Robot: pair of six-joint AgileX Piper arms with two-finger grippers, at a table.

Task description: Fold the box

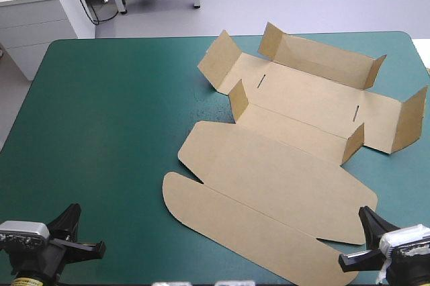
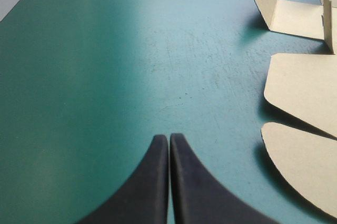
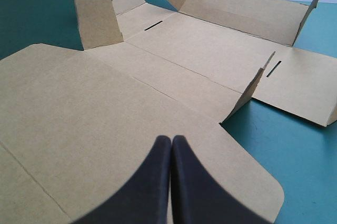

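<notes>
From high up, the brown box [image 1: 289, 165] lies mostly flat on the right half of the teal-green table [image 1: 101, 118], with some small flaps standing up. In its own view, the left gripper [image 2: 168, 139] has its fingers pressed together over bare table, with the box beside it. In its view, the right gripper [image 3: 171, 139] has its fingers together above the box's big flat flap.

Broad flat tabletop [image 1: 101, 131] under a smooth teal-green cover [image 2: 105, 77], rounded at the far corners. Faintly scuffed and speckled toward the middle.
</notes>
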